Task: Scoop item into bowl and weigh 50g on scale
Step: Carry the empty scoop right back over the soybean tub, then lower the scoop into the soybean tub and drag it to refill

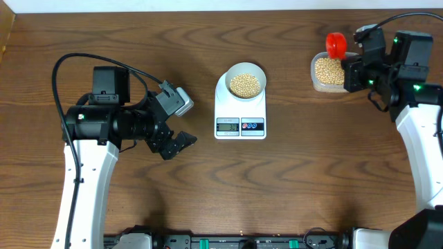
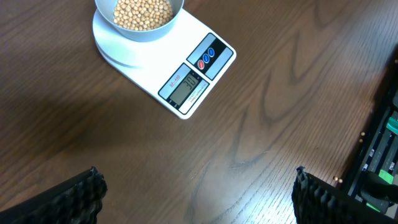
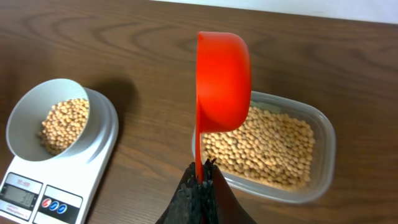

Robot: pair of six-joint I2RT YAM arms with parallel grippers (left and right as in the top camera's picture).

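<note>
The pale bowl [image 1: 245,80] stands on the white scale [image 1: 240,111] at the table's middle, part filled with tan beans [image 1: 245,85]. The left wrist view shows the scale [image 2: 186,68] and the bowl [image 2: 140,15] at the top. My left gripper [image 1: 181,124] hangs open over bare wood left of the scale, its fingers [image 2: 81,198] wide apart. My right gripper [image 3: 203,171] is shut on the thin handle of a red scoop [image 3: 222,81], held above the left end of a clear tub of beans [image 3: 273,146] at the far right [image 1: 329,71].
Wood-grain table [image 1: 291,180] all round. Black equipment with green connectors lines the front edge [image 1: 228,242]. The right arm's white link [image 1: 426,149] runs down the right side, the left arm's link [image 1: 86,187] down the left.
</note>
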